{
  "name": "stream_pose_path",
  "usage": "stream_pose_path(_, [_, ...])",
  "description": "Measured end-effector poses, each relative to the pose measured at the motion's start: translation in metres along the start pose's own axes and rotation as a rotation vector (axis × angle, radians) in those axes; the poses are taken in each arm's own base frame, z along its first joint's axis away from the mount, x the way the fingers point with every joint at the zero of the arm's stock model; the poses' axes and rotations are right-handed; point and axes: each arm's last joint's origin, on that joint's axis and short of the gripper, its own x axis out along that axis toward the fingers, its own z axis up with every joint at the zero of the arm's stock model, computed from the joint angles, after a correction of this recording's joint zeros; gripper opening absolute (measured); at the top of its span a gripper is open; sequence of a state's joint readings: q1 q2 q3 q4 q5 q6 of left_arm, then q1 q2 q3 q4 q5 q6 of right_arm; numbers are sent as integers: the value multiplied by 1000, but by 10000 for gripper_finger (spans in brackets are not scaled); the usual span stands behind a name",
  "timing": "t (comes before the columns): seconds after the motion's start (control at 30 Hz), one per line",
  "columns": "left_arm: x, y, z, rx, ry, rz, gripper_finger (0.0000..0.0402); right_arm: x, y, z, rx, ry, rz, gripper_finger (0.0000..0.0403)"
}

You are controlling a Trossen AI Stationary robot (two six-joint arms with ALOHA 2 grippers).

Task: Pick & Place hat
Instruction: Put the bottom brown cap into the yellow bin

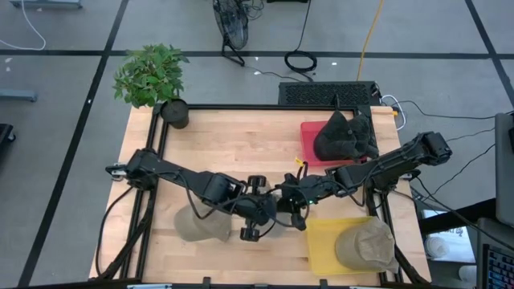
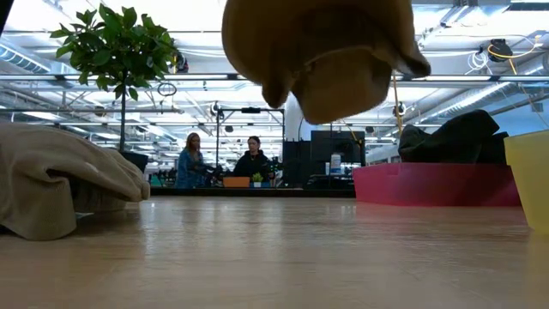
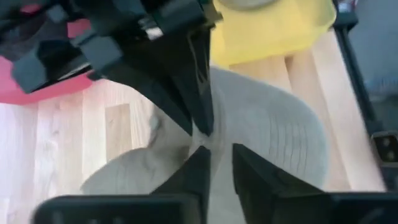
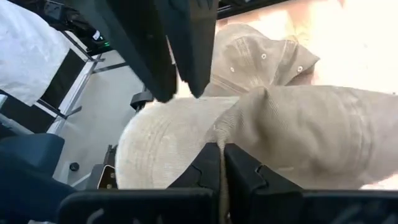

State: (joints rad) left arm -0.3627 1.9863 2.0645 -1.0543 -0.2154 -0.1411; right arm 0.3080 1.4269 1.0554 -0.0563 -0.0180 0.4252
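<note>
- High view: both arms meet over the middle of the wooden table (image 1: 241, 136). The left gripper (image 1: 259, 210) and right gripper (image 1: 294, 195) sit close together; a tan hat (image 1: 201, 224) lies on the table under the left arm, another tan hat (image 1: 365, 243) rests in the yellow bin (image 1: 325, 245), and a dark hat sits in the red bin (image 1: 309, 138). A potted plant (image 1: 152, 76) stands at the far left corner.
- Low view: a tan hat held aloft (image 2: 322, 51) hangs above the table, crown down; two people sit in the room beyond.
- Left wrist view: the left fingers (image 3: 199, 177) let go of the held hat's fabric, opening, opposite the other arm's fingers (image 3: 186, 81).
- Right wrist view: the right fingers (image 4: 208, 168) clamp a fold of the same hat, closed tight on it.
</note>
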Motion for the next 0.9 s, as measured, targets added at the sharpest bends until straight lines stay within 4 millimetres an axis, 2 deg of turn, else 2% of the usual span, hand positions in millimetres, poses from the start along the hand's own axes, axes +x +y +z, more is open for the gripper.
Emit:
stream_pose_path(0.23, [-17, 10, 2, -123, -41, 22, 161, -1, -2, 0, 43, -19, -59, 1])
stream_pose_path(0.47, [-27, 14, -10, -214, 49, 71, 184, -20, -6, 2, 75, -90, -297, 0])
stream_pose_path(0.57, [-28, 13, -14, -221, 88, 83, 184, -38, -7, 11, 60, -135, -467, 0])
stream_pose_path(0.67, [-28, 11, -14, -236, 89, 83, 184, -62, -3, 29, 21, -177, -617, 0])
stream_pose_path(0.8, [-28, 11, -16, -251, 109, 82, 184, -99, 12, 53, -50, -126, -636, 0])
stream_pose_path(0.9, [-29, 11, -19, -246, 133, 89, 184, -126, 24, 59, -66, -33, -651, 0])
